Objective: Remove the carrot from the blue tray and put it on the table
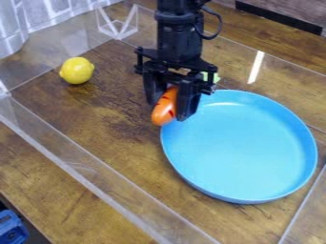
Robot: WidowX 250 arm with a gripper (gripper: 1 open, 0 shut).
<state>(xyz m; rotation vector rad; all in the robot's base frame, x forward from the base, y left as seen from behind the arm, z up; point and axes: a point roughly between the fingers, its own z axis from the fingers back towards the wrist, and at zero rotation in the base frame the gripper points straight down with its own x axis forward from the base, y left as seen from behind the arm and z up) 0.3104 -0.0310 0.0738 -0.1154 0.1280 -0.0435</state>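
The table [90,129] is a dark brown wooden top with worn grain, and clear plastic walls [76,186] edge it along the near and left sides. Directly on it rests the blue tray [254,157], a large round light-blue plate with a raised rim, sitting toward four o'clock of the tabletop. A yellow lemon [76,70] lies on the bare wood toward ten o'clock, well apart from the tray.

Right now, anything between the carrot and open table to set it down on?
Nothing visible. The gripper is shut on the carrot, held at the blue tray's left rim. The table just left of it is bare wood; the lemon sits well off to the far left.
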